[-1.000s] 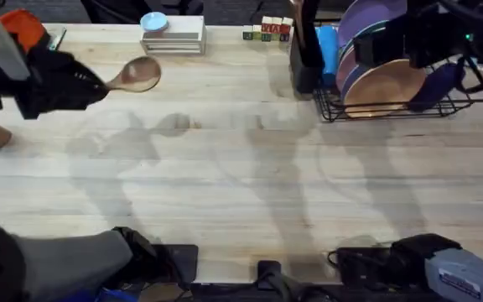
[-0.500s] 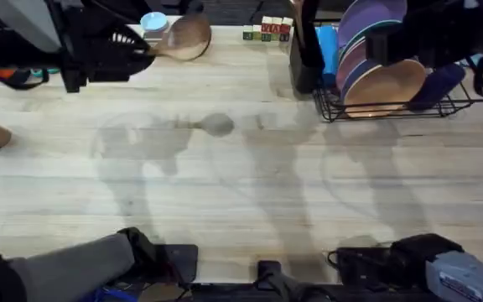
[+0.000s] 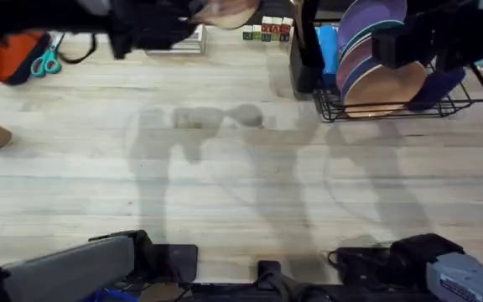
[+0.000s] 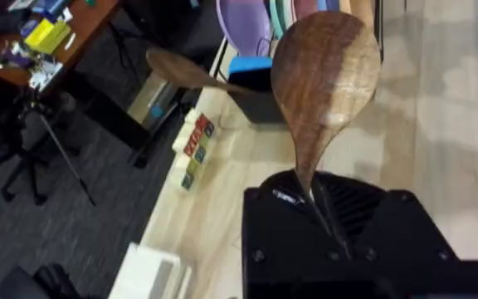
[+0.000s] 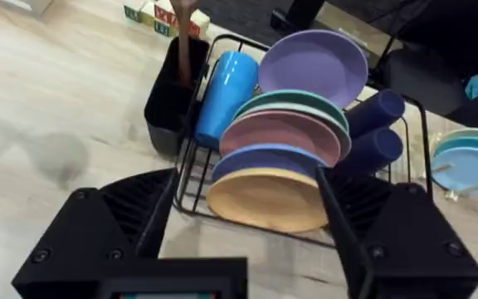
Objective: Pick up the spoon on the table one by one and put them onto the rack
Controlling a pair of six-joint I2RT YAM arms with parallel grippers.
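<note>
Wooden spoon was held in left gripper, top centre of overhead frame, short of rack. Second spoon already stood in holder. Right gripper was spread wide, empty.

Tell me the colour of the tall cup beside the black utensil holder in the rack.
Bright blue cup; the right wrist view shows it best.

Dark grey carpeted floor beyond the table edge, a cluttered wooden desk further back.
</note>
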